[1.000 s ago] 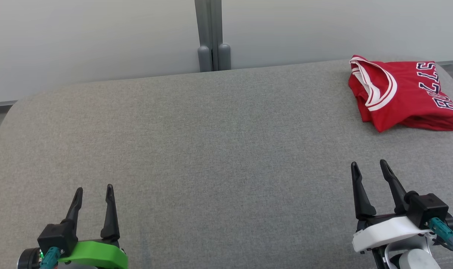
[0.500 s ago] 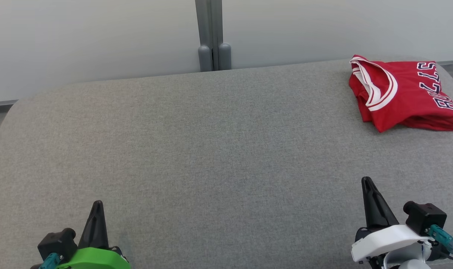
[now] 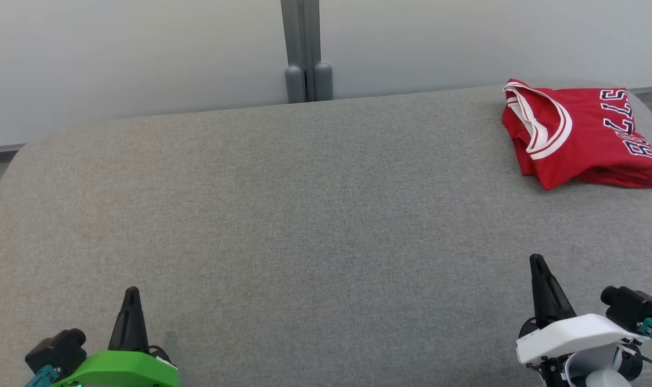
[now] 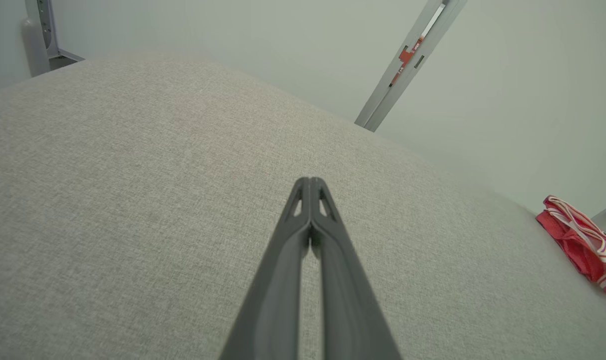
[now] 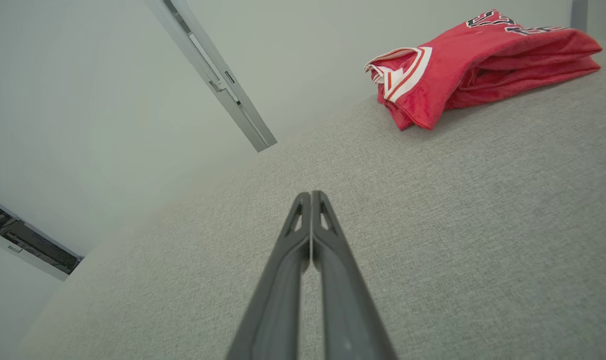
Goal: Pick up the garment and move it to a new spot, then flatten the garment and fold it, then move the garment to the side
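garment folded on surface, far rt; l gripper, r gripper closed

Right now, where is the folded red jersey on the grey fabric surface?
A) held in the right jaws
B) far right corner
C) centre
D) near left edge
B: the folded red jersey lies at the far right corner of the grey fabric surface.
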